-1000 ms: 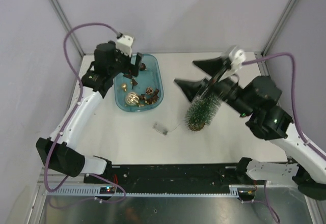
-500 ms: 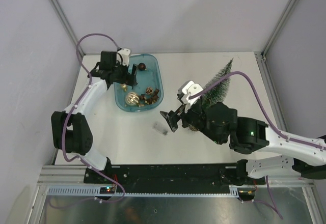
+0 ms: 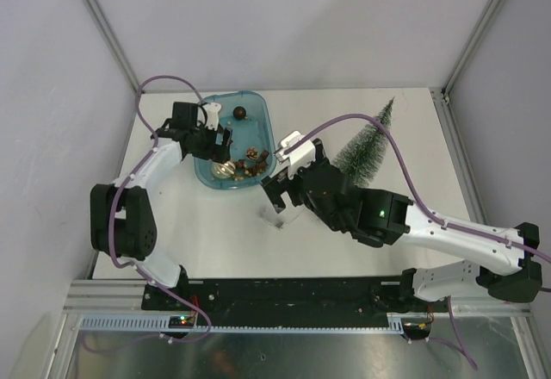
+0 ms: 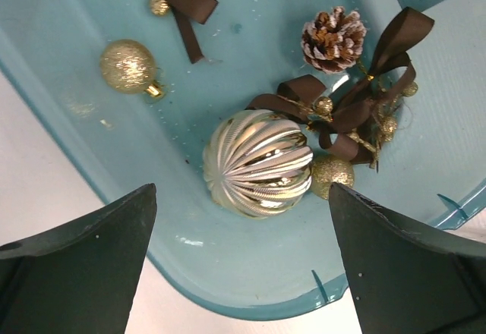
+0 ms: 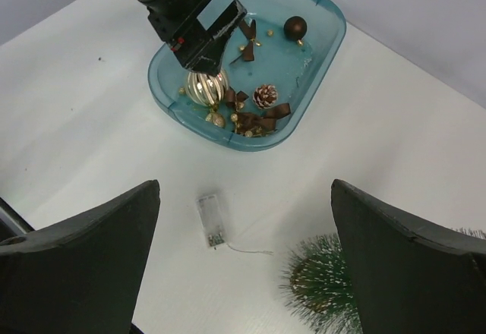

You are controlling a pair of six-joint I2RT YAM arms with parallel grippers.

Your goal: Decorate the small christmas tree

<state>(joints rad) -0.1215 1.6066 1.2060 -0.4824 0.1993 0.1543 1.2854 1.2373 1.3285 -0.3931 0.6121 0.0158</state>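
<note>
Choosing an ornament seems the step in hand: the left claw [image 4: 241,197] hangs wide over the ribbed gold ball [image 4: 258,163] in the blue tray [image 3: 258,108] — next, lower and close on it. The right claw [image 5: 244,190], wide too, holds nothing — the small christmas tree [image 3: 366,146] lies far right on the surface [image 3: 215,232].

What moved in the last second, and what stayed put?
The right tool left the small christmas tree and swung left, toward the small clear box; the tree itself stayed put. The left tool slid nearer along the blue tray, over the gold ball. Both tools stay open; tray and box unmoved.
</note>
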